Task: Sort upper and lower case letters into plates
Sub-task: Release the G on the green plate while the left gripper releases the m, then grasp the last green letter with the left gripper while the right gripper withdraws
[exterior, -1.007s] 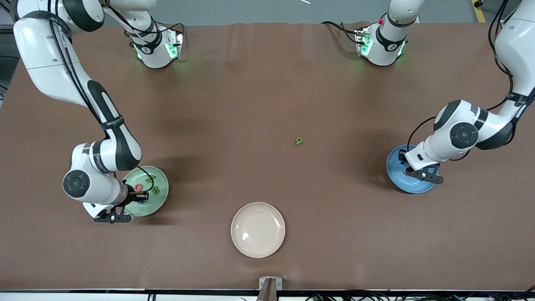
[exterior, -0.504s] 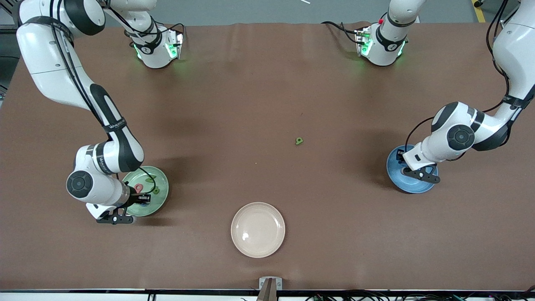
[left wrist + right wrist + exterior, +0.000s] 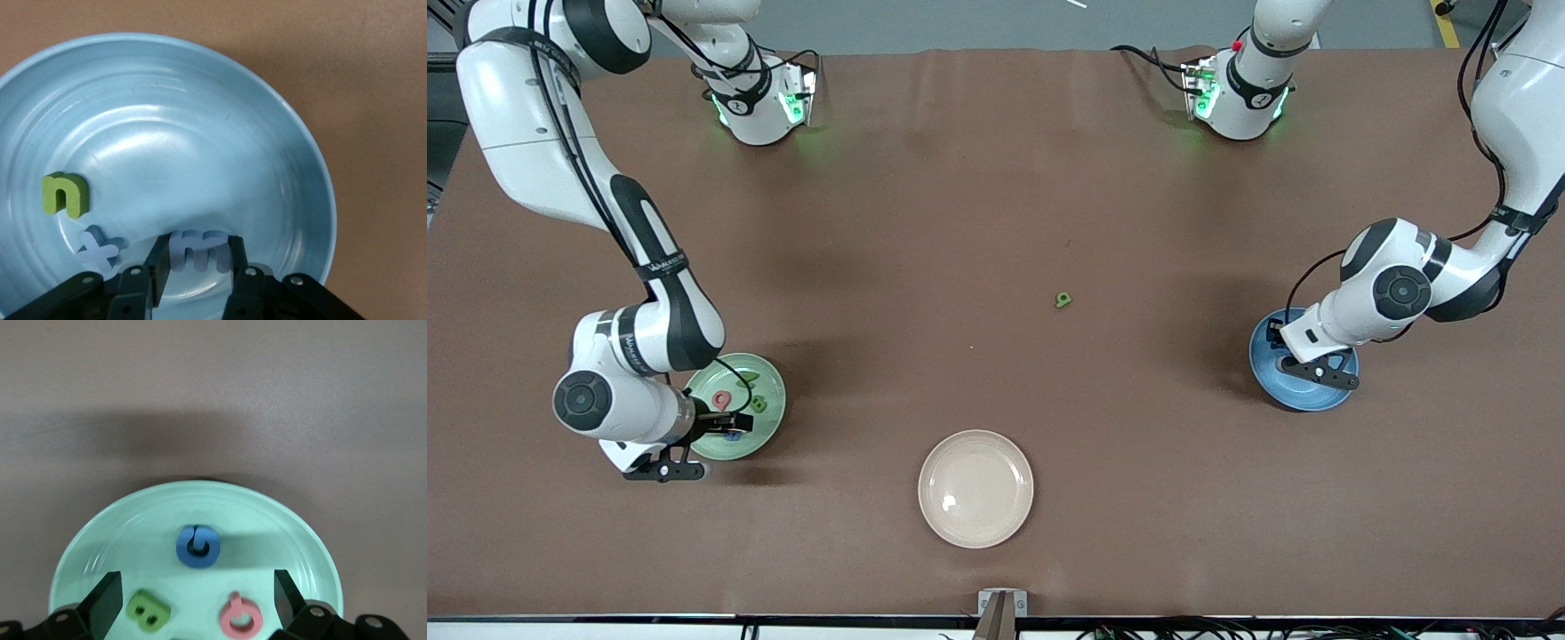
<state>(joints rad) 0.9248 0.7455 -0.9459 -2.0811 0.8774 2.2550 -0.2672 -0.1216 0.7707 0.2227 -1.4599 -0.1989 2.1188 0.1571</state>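
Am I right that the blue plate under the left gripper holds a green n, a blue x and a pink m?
Not quite. In the left wrist view the blue plate holds a green n and a blue x, but the m between the left gripper fingers is blue, not pink.

We saw the blue m (image 3: 197, 250) between the left gripper's (image 3: 197, 261) fingers (image 3: 157, 261) (touching both), over the blue plate (image 3: 267, 133); blue x (image 3: 99, 247) and green n (image 3: 65, 194) lay beside them.

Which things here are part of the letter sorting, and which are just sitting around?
Job: mint green plate, blue G, green B, pink Q; blue plate, green n, blue x, blue m; loose green letter.
Idle: cream plate.
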